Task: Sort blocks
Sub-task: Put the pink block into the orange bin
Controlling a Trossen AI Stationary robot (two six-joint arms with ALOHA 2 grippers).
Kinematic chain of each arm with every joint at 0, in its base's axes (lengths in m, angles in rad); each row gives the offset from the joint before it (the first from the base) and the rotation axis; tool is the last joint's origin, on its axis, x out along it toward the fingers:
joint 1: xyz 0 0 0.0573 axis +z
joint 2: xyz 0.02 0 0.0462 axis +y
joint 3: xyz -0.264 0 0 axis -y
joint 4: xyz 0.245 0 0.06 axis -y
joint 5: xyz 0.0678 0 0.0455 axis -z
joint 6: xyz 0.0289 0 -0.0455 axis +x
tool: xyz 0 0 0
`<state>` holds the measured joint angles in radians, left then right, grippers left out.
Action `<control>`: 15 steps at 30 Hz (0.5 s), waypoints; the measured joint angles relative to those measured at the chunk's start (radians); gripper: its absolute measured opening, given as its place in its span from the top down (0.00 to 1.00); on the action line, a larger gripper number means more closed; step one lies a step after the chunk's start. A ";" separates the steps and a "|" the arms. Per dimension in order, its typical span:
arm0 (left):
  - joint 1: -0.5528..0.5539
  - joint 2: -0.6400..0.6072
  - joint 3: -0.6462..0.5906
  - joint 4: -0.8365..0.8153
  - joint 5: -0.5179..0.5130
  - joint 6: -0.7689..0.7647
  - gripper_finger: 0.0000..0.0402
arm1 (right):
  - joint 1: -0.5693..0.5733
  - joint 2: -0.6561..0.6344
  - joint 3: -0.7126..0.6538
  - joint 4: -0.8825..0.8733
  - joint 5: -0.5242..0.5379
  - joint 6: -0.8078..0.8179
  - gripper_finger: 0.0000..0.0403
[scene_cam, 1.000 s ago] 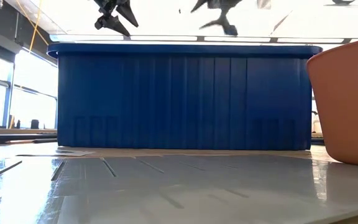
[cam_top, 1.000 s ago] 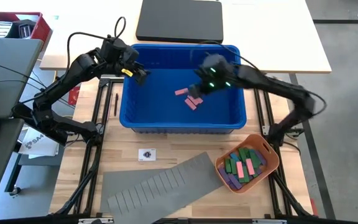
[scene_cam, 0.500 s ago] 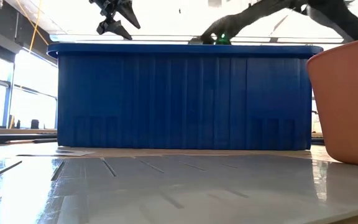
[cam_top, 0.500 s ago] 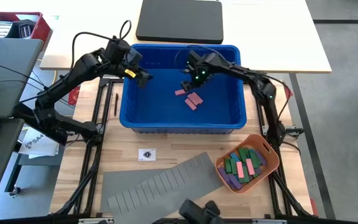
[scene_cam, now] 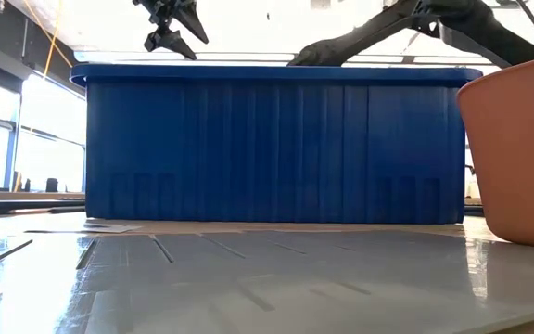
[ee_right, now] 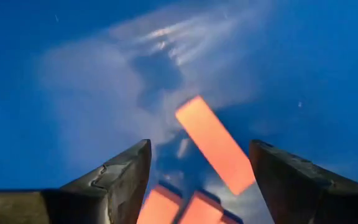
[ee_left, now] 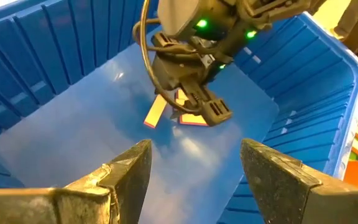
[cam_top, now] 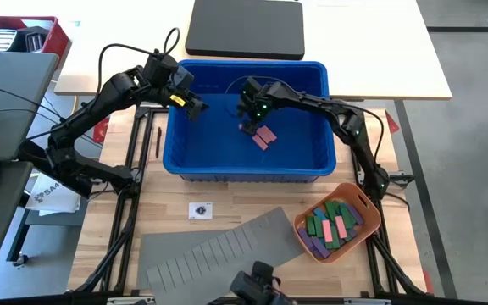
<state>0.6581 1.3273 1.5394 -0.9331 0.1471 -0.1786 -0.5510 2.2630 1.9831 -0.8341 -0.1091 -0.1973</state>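
Three pink blocks lie flat on the floor of the blue bin [cam_top: 312, 157]: one long block [ee_right: 215, 144] and two close together [cam_top: 265, 137]. My right gripper [cam_top: 248, 116] hangs open low inside the bin, fingers pointing steeply down, just above the long block [ee_left: 156, 111], which shows between its fingertips. In the low view the bin wall [scene_cam: 276, 148] hides it. My left gripper [cam_top: 190, 103] is open above the bin's far left corner, holding nothing. Green, pink and purple blocks fill the orange tray [cam_top: 367, 203] at the near right.
A grey slotted sheet [cam_top: 219, 250] lies on the table in front of the bin, left of the orange tray [scene_cam: 517, 158]. A black flat case [cam_top: 244, 25] lies beyond the bin. The bin's tall walls ring my right gripper.
My right gripper has swung from over the bin's middle toward the table's left and sunk below the rim, rolling as it went, to just above the pink blocks. The blocks have stayed where they were.
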 joint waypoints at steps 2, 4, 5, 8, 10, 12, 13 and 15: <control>-0.002 0.000 0.000 0.000 0.000 0.005 0.41 | -0.009 0.017 0.000 -0.011 0.002 -0.020 0.36; -0.004 0.000 0.000 0.000 0.000 0.005 0.41 | -0.025 0.038 0.000 -0.021 0.003 -0.021 0.38; -0.004 0.000 0.000 0.000 0.000 0.005 0.41 | -0.032 0.047 -0.001 -0.022 0.000 -0.022 0.39; -0.005 0.000 0.000 0.001 0.000 0.006 0.41 | -0.050 0.069 -0.001 -0.019 -0.015 -0.048 0.40; -0.004 0.000 0.000 0.000 0.000 0.005 0.41 | -0.055 0.087 -0.001 -0.022 -0.019 -0.076 0.41; -0.004 0.000 0.000 -0.001 0.000 0.006 0.41 | -0.054 0.100 -0.001 -0.027 -0.018 -0.103 0.41; -0.004 -0.001 0.000 -0.003 0.000 0.005 0.41 | -0.053 0.102 0.001 -0.034 -0.018 -0.117 0.41; -0.004 -0.001 0.000 -0.004 0.000 0.004 0.41 | -0.050 0.111 0.002 -0.046 -0.017 -0.137 0.42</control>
<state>0.6537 1.3266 1.5394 -0.9373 0.1471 -0.1745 -0.6013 2.3735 1.9855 -0.8796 -0.1256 -0.3340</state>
